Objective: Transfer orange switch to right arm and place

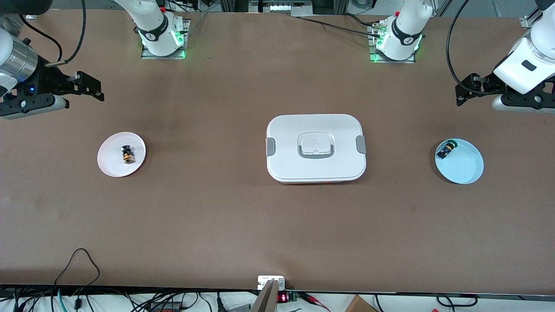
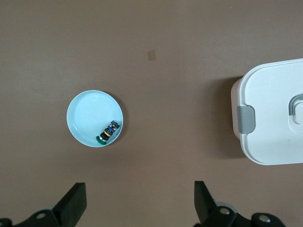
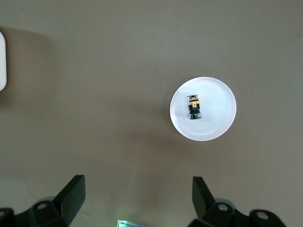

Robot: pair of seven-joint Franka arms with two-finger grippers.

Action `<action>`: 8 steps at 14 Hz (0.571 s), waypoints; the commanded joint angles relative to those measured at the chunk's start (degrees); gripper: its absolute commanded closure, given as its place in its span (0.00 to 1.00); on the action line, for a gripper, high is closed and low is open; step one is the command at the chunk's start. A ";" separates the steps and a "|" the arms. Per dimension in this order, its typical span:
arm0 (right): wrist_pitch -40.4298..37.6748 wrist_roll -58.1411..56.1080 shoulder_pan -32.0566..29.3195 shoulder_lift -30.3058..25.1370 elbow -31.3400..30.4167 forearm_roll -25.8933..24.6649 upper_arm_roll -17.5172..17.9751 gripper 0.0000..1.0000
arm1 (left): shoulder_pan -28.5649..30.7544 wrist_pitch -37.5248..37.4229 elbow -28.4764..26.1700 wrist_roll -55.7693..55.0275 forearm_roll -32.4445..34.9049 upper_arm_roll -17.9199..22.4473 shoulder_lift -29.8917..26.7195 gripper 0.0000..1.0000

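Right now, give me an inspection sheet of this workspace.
Surface: brown table, bare in most places.
Job's things: orange switch lying on the pink plate, toward the right arm's end.
Clutter: closed white lunch box mid-table; green-capped switch in the blue plate.
Grippers: right gripper and left gripper both open, empty, each above bare table beside its plate.
Cables: black loop at the table's near edge.
Surroundings: cables and equipment beyond the table's near and far edges.
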 commanded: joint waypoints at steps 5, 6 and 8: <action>-1.38 0.66 -0.12 0.81 3.34 0.34 0.11 0.00 | -0.21 -1.06 1.87 -0.57 -1.16 0.03 0.97 0.00; -1.38 0.58 -0.12 0.99 3.52 0.34 0.02 0.00 | -0.13 -1.06 1.96 -0.57 -1.16 0.03 0.97 0.00; -1.91 0.58 -0.47 1.51 3.53 0.51 0.11 0.00 | -0.13 -1.06 1.87 -0.57 -1.16 0.03 0.97 0.00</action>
